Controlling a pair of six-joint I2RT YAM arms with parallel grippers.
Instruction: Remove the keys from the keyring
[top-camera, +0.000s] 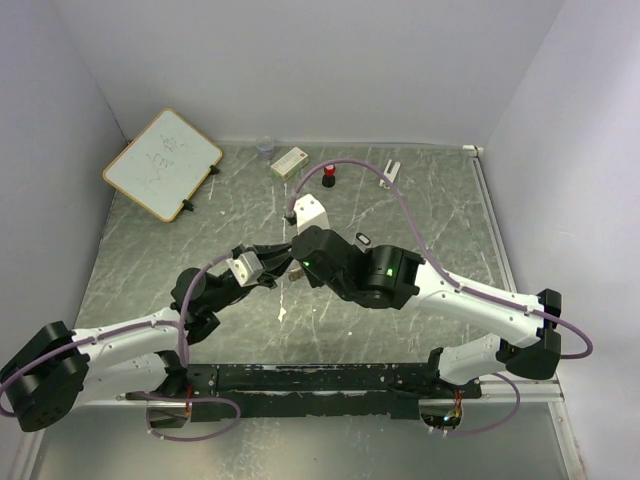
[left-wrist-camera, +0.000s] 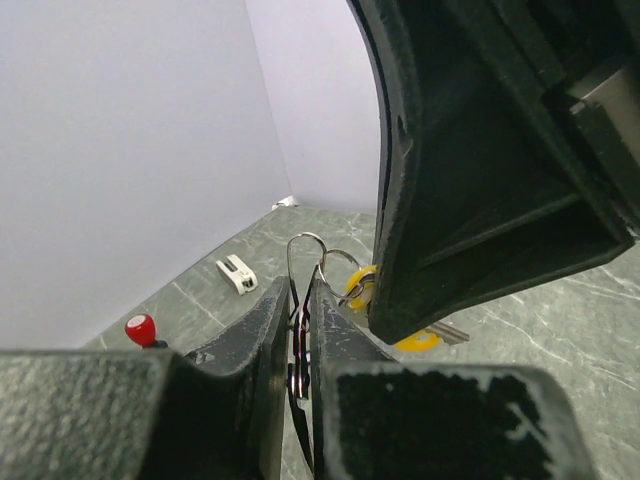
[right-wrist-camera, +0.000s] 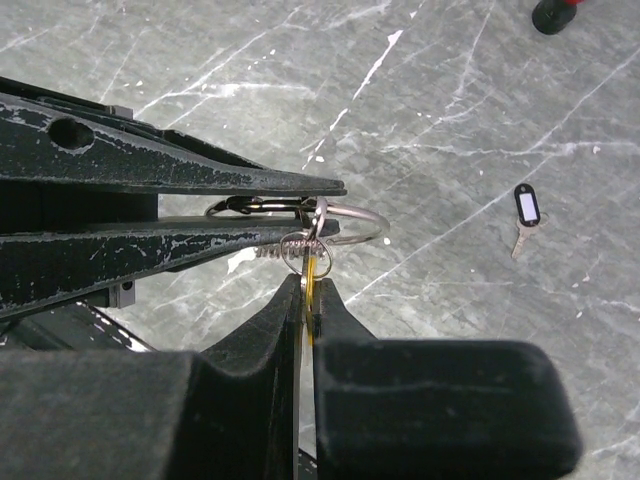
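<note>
Keyring, thin round wire, keys, silvery, notched

My left arm reaches in from the lower left and my right from the lower right, meeting mid-frame. The left end effector is pinched tight on the keyring, and the right end effector is clamped on the yellow key.
</note>
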